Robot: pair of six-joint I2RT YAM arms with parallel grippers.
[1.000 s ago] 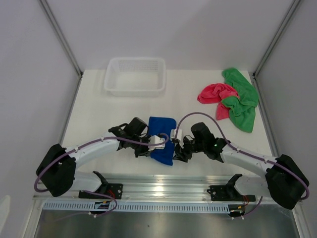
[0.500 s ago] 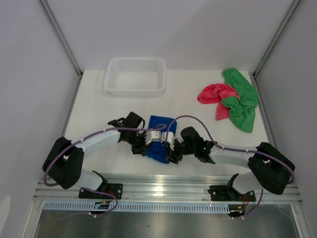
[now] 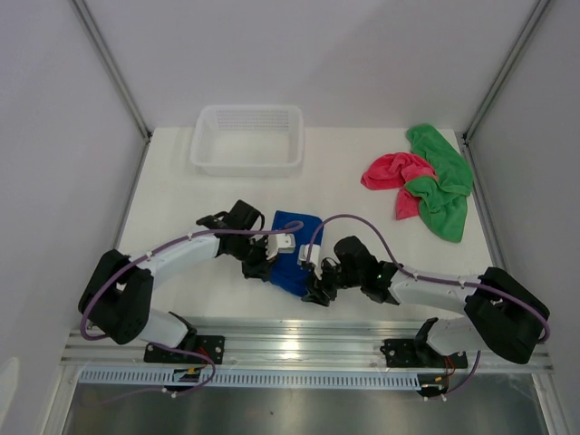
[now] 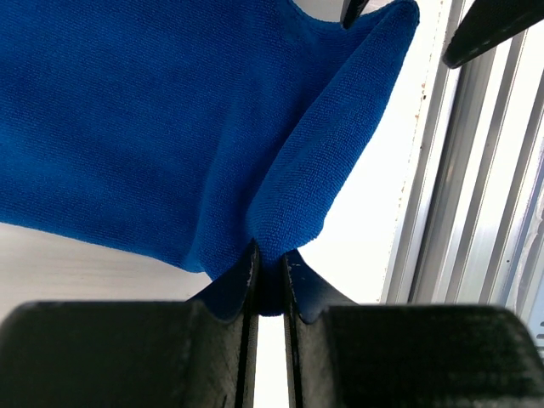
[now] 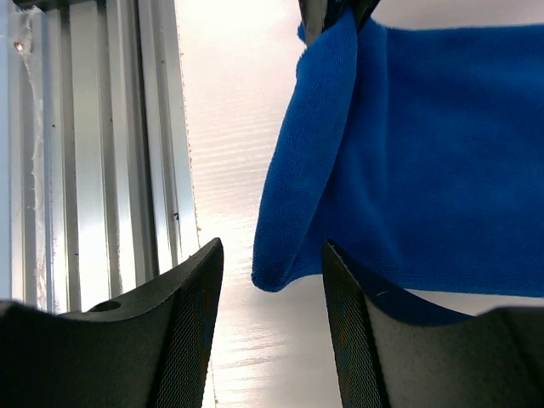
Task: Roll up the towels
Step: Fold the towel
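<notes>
Versus a second ago, my right gripper point(image 3: 317, 288) has slid closer to the left gripper point(image 3: 263, 267) and nearer the aluminium rail point(image 3: 299, 340), and the blue towel point(image 3: 292, 252) looks narrower at its near end. The left gripper is pinching a raised fold on the towel's near edge. The right gripper's jaws are spread, with the towel's corner hanging loose between them, not clamped.

The towel's long axis runs away from both grippers toward the far side, a bit slanted. The green towel point(image 3: 444, 186) and pink-red towel point(image 3: 394, 170) sit bunched together well beyond the right gripper, and the white basket point(image 3: 246, 163) is well beyond the left one. White table point(image 3: 172, 208), plain white walls.
</notes>
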